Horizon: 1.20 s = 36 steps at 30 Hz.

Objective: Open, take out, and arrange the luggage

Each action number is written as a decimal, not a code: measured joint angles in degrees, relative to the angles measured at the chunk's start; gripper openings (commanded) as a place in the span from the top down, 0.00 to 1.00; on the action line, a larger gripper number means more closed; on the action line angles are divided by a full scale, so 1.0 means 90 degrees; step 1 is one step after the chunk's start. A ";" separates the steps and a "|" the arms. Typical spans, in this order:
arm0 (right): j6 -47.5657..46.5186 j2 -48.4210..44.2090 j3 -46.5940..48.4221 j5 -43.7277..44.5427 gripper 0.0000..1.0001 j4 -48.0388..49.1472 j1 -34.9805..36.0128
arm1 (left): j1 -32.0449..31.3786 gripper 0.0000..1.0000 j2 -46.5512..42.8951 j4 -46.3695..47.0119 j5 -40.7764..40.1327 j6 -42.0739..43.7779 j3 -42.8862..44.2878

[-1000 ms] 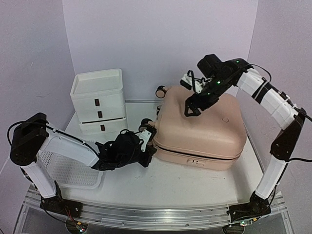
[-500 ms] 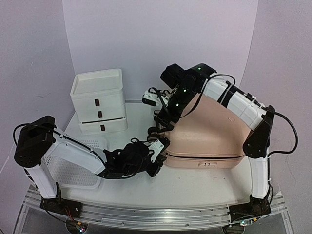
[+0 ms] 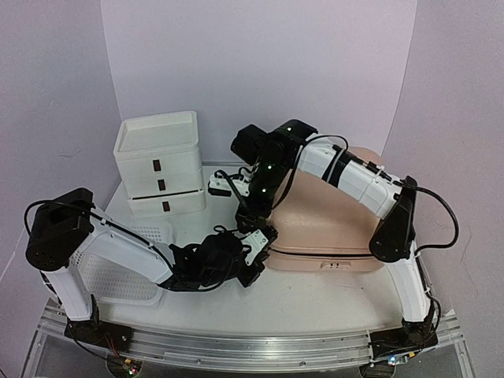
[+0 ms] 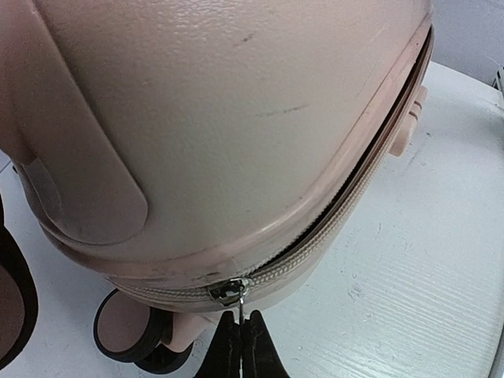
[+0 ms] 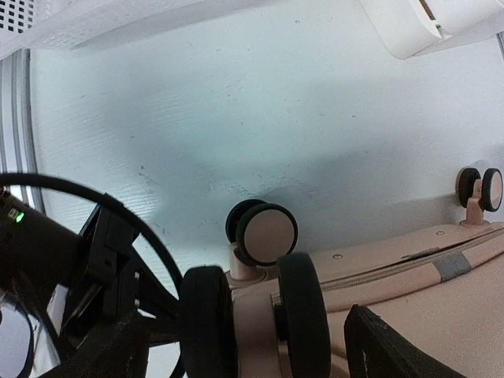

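On my feed I see a white stack of drawers (image 3: 159, 165) at the white table's (image 3: 315, 298) far left, and a white perforated basket (image 3: 110, 282) lying just in front of it.

I'm facing the luggage (image 4: 236, 102), its hard pink shell looking like finely pebbled matt plastic, scuffed with a few dark marks. The zipper pull (image 4: 229, 292) is glinting like metal. The wheel (image 5: 268, 233) is showing smooth pink plastic rimmed in matt black. The table (image 4: 441, 236) is looking white and faintly grained.
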 measured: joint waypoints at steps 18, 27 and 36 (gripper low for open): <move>-0.0576 -0.0041 -0.0333 -0.1207 0.94 0.0333 -0.0393 | 0.0187 1.00 0.0022 0.0685 0.0277 -0.0036 -0.0357; -0.0945 -0.0272 -0.0746 -0.1736 1.00 0.0670 -0.0563 | 0.0636 1.00 -0.0092 0.1523 0.1222 -0.0163 -0.0869; -0.1069 -0.0274 -0.0748 -0.1953 1.00 0.0665 -0.0634 | 0.0979 1.00 -0.0117 0.2684 0.1843 -0.0238 -0.1450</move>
